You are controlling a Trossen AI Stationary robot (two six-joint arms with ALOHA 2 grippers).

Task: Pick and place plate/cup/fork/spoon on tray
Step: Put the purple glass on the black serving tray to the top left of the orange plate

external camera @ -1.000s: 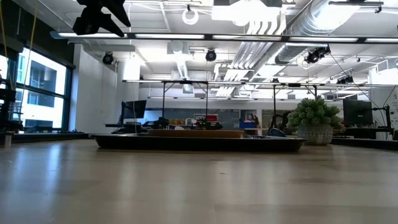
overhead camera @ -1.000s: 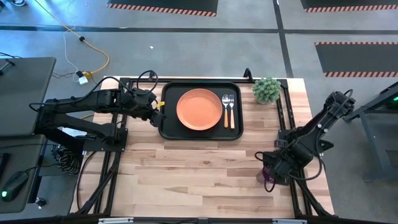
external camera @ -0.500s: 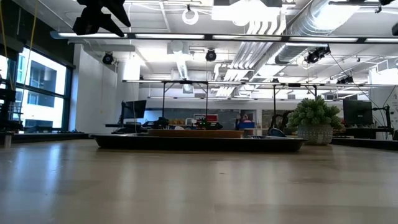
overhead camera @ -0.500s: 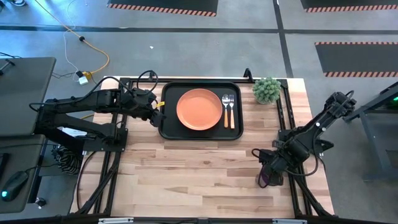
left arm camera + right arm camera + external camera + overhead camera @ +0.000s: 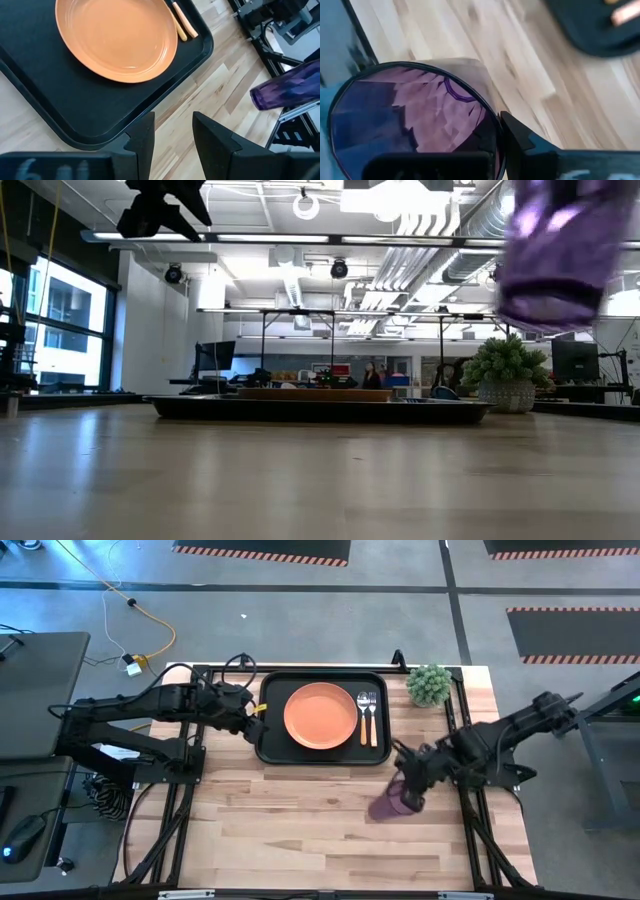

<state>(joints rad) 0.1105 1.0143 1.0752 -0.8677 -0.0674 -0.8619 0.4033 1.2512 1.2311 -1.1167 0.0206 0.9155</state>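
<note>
**A:** Why's everything bunched at the far end of the table?

**B:** One tray sits there as the drop spot. It already holds one plate, one fork and one spoon, side by side. The single cup is still airborne, tilted in the right gripper, jaws clamped on it, near the tray's corner.

**A:** And the left?

**B:** The left gripper waits at the tray's edge, jaws apart, empty.
</note>
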